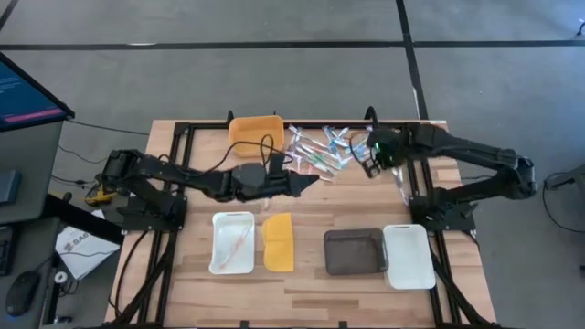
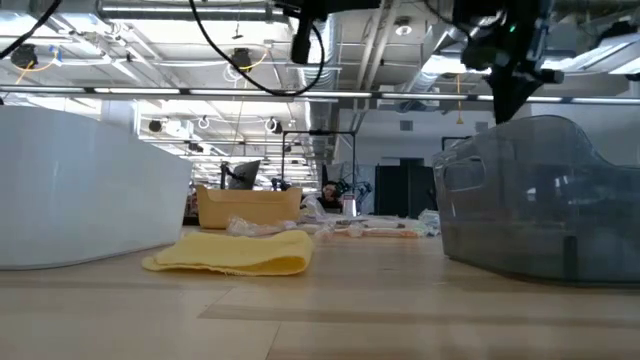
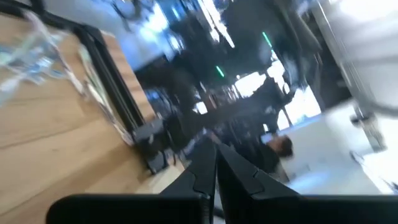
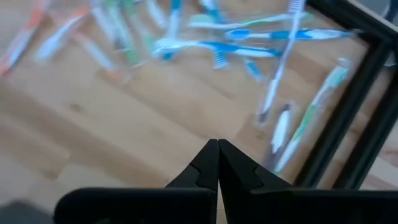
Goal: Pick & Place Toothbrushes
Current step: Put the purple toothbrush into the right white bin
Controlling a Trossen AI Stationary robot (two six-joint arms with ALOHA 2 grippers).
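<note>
Wooden tabletop (image 1: 302,283) carries the toothbrushes (image 1: 320,149), scattered at its far edge between the orange bin (image 1: 255,129) and the right gripper (image 1: 370,160), which hovers just beside them, fingers pressed together and empty. The left gripper (image 1: 311,182), also closed on nothing, points at the pile from the near side. Nearer the front lie two white trays (image 1: 232,242) (one holding a pinkish stick), a yellow cloth (image 1: 279,241) and a dark tray (image 1: 355,251).

Even, bright ceiling light; shadows stay soft on the table (image 1: 302,283). Both wrist views smear with motion blur, toothbrushes (image 4: 249,50) streaked.
</note>
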